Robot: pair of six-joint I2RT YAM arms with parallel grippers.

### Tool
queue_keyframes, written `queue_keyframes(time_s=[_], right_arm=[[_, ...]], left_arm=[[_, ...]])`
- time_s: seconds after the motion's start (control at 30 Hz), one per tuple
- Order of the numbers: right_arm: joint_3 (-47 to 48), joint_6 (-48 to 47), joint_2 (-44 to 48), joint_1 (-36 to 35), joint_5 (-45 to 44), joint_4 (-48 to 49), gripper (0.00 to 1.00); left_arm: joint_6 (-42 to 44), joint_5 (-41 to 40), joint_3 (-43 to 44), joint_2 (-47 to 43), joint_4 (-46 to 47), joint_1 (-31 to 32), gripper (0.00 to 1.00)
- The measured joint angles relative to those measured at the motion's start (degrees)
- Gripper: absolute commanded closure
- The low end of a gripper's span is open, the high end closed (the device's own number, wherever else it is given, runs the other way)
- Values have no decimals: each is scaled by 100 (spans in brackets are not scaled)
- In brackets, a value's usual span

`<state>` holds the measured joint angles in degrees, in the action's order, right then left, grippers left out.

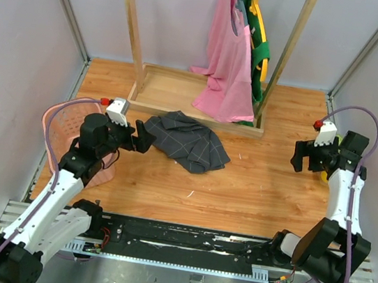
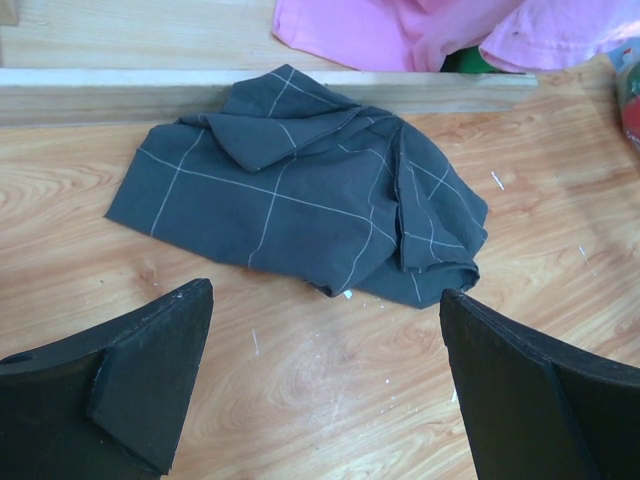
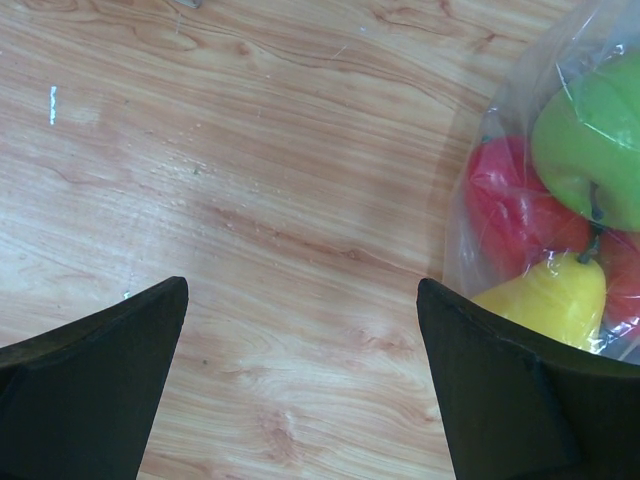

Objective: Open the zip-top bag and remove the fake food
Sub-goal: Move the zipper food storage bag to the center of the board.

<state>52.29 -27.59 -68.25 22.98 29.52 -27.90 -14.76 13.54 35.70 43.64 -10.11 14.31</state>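
Wooden table (image 1: 260, 187) below: left gripper (image 2: 325, 290) and right gripper (image 3: 302, 283) both gape wide, grasping nothing.

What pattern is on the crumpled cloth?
The cloth is dark grey with thin white check lines; left wrist view.

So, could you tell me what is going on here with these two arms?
Nothing is being handled yet. The right end effector hangs open and empty over the table, just beside the zip-top bag. The fake food, with red, green and yellow pieces showing, is inside the bag. The left end effector is open too, facing a crumpled grey checked cloth without touching it. A pink basket sits by the left arm.
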Motion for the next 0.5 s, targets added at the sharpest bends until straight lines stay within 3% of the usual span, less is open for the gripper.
queue_keyframes(time_s=[0.2,0.5], right_arm=[[0,-140,-59,131,-131,9,2],[-11,-120,-127,133,-1014,236,2]], left_arm=[[59,-166,0,42,-31,103,1],[57,-142,0,85,-24,-98,1]])
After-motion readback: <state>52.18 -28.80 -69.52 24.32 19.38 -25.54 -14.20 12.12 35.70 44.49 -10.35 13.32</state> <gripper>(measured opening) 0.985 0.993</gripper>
